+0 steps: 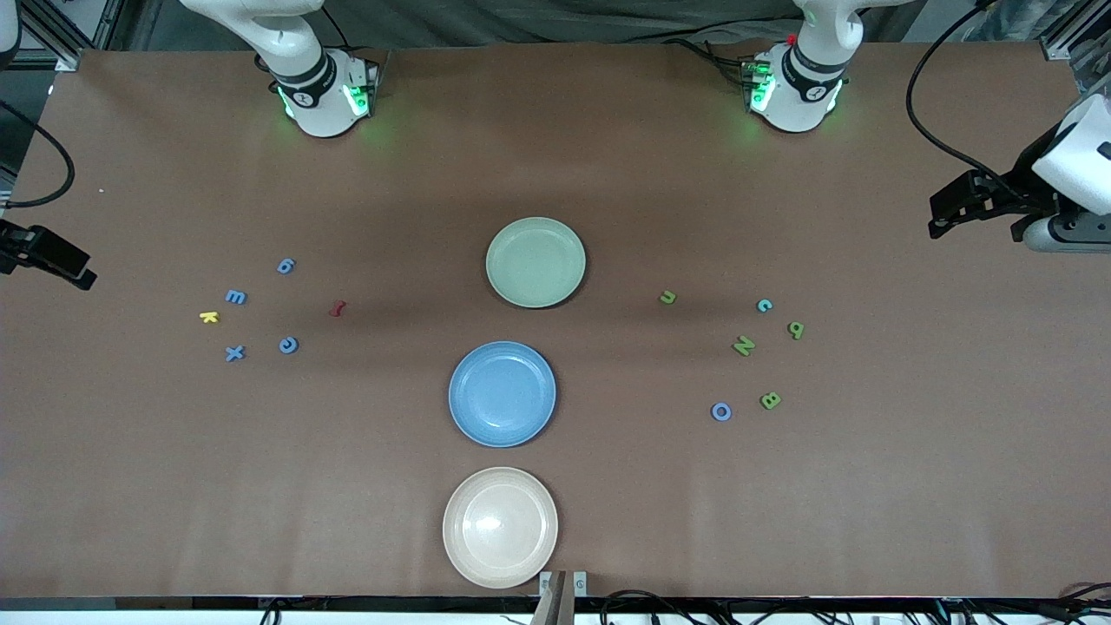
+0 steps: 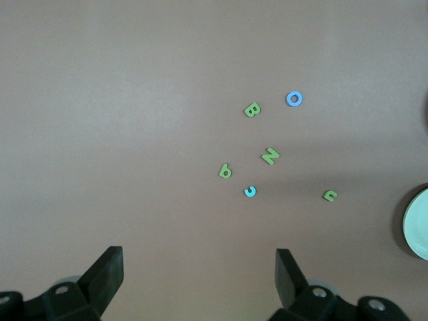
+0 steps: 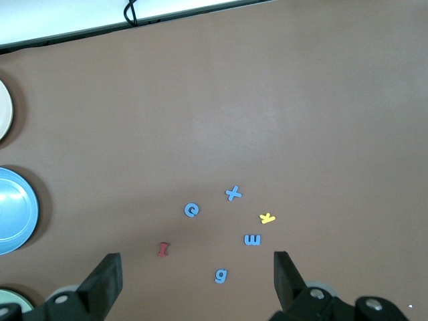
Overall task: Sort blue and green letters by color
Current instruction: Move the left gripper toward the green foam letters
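Brown tabletop (image 1: 555, 156) w/ three plates in a row down the middle: green plate (image 1: 535, 261) closest to the robot bases, blue plate (image 1: 502, 394) next, cream plate (image 1: 500, 526) nearest the front cam. Nothing's on any plate yet, so sorting hasn't started imo. Blue letters (image 1: 235, 297) sit toward the right arm's end, mixed w/ a yellow letter (image 1: 208, 317) and a dark red letter (image 1: 338, 307). Green letters (image 1: 744, 346) are toward the left arm's end, plus a blue O (image 1: 721, 411) and a teal-ish c (image 1: 764, 305).

Left wrist view: left gripper (image 2: 199, 274) has its fingers spread wide, holding nothing, up over bare table w/ the green cluster ahead of it, well apart.

Right wrist view: right gripper (image 3: 197, 274) also spread wide and empty, the blue g (image 3: 221, 275) sitting roughly between the fingertips but lower down on the table.

So each arm has its own cluster closer. Right arm looks best placed; the g is basically straight under it.
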`<state>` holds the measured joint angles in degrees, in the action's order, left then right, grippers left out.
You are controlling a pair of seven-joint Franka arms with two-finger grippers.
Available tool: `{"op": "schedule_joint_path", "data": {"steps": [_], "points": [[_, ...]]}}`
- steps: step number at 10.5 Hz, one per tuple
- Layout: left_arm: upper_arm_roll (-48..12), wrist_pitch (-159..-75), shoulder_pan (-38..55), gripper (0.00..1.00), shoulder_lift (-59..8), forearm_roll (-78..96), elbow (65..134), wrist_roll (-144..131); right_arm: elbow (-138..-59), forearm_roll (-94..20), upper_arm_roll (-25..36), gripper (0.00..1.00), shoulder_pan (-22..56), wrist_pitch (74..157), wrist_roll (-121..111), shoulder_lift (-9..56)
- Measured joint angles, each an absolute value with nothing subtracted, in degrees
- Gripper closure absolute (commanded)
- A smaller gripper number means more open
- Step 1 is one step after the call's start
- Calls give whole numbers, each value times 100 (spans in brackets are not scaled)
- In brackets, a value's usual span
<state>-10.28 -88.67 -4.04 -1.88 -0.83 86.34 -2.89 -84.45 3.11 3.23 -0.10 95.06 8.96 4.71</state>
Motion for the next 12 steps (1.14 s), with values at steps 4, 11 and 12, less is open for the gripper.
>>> {"op": "schedule_joint_path", "data": {"steps": [4, 11, 12], "points": [[-1017, -8866, -406, 0, -188, -83, 8634, -289, -8445, 311, 322, 0, -10, 9507, 896, 471], [-1005, -8832, -409, 0, -219, -82, 8694, -289, -8427, 311, 327, 0, -9, 9498, 896, 472], [-1006, -8909, -409, 0, -250, -82, 8835, -289, -8366, 311, 328, 0, -9, 9469, 896, 470]]}}
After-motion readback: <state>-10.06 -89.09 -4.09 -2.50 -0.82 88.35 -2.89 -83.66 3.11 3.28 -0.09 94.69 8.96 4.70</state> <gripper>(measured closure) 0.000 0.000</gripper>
